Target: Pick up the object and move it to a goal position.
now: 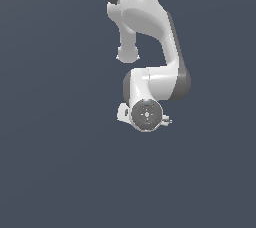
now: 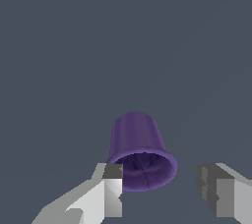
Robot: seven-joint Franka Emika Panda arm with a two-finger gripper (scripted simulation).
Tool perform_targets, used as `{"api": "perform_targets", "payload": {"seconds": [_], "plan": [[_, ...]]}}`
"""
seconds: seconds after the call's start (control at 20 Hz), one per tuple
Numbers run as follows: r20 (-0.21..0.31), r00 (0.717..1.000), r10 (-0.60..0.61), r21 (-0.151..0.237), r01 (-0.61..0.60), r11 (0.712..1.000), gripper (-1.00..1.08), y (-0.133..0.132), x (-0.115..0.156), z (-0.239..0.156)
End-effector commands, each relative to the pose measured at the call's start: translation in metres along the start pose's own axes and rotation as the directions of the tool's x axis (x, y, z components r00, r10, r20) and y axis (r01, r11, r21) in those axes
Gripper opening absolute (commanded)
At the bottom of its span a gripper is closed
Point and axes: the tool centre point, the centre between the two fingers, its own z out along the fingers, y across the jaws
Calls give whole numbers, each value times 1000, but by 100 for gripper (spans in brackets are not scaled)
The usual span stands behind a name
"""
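Observation:
The object (image 2: 138,148) is a small dark purple cup with a rim, seen only in the wrist view. It stands between my two white fingers (image 2: 110,193), closer to one finger than to the other. My gripper (image 2: 162,191) is open, with a gap wider than the cup, and no pad touches it. In the exterior view the white arm (image 1: 150,77) looks down from above and the wrist flange (image 1: 146,114) hides both the gripper and the cup.
A plain dark grey floor (image 1: 60,162) lies all around the arm. No other objects show in either view.

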Motion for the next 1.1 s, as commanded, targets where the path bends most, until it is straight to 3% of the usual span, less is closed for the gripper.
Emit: {"api": "perform_targets", "payload": {"seconds": [0.0,0.55,1.05], "plan": [[51,999,13,-5,-13,1000,28,-7,-2,6],[250,966,61,-45,-51,998,28,-32,-16,31],[334,939,82,-71,-62,996,28,-41,-25,41]]}}
